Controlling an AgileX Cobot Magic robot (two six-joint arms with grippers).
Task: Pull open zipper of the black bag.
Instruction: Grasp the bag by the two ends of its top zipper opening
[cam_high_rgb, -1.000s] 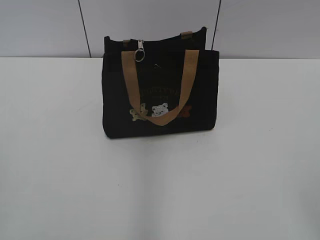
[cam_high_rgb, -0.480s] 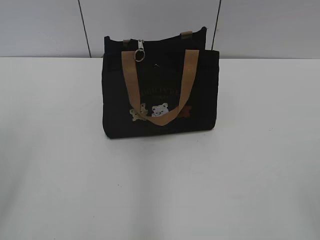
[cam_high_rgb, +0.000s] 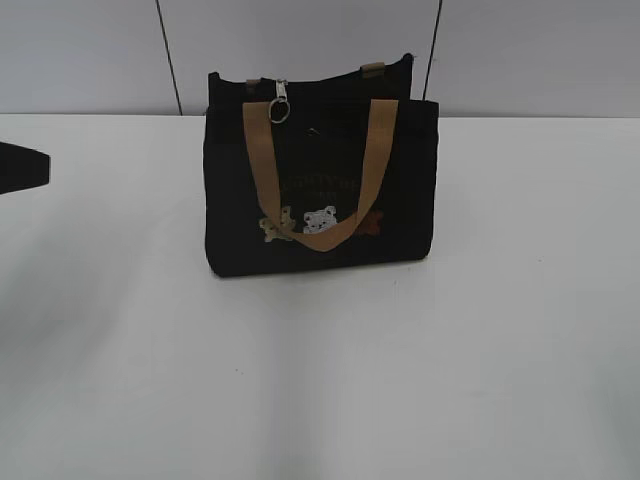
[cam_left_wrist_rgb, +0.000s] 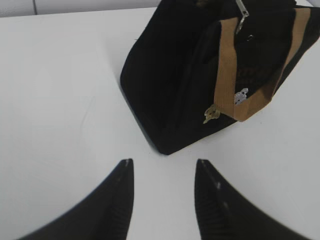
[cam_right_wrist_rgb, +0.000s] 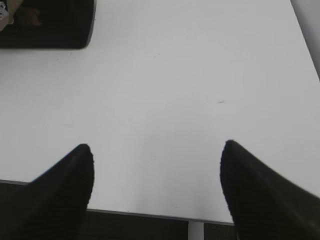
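Observation:
The black bag (cam_high_rgb: 320, 190) stands upright on the white table, its tan handle hanging down over the printed bears. The silver zipper (cam_high_rgb: 280, 105) with its ring hangs at the top left of the bag's front. My left gripper (cam_high_rgb: 40, 167) just pokes in at the left edge of the exterior view, well apart from the bag. In the left wrist view the left gripper (cam_left_wrist_rgb: 163, 164) is open and empty, just short of the bag (cam_left_wrist_rgb: 170, 85); the zipper (cam_left_wrist_rgb: 243, 11) shows at the top. My right gripper (cam_right_wrist_rgb: 157, 147) is open wide and empty over bare table, with the bag's corner (cam_right_wrist_rgb: 50, 25) far off.
The white table (cam_high_rgb: 320, 380) stretches around the bag on all sides. A grey panelled wall (cam_high_rgb: 80, 50) stands behind it. The table's near edge (cam_right_wrist_rgb: 150, 215) runs below my right fingers.
The left gripper's dark tip has come into the exterior view at the left edge. The bag has not moved.

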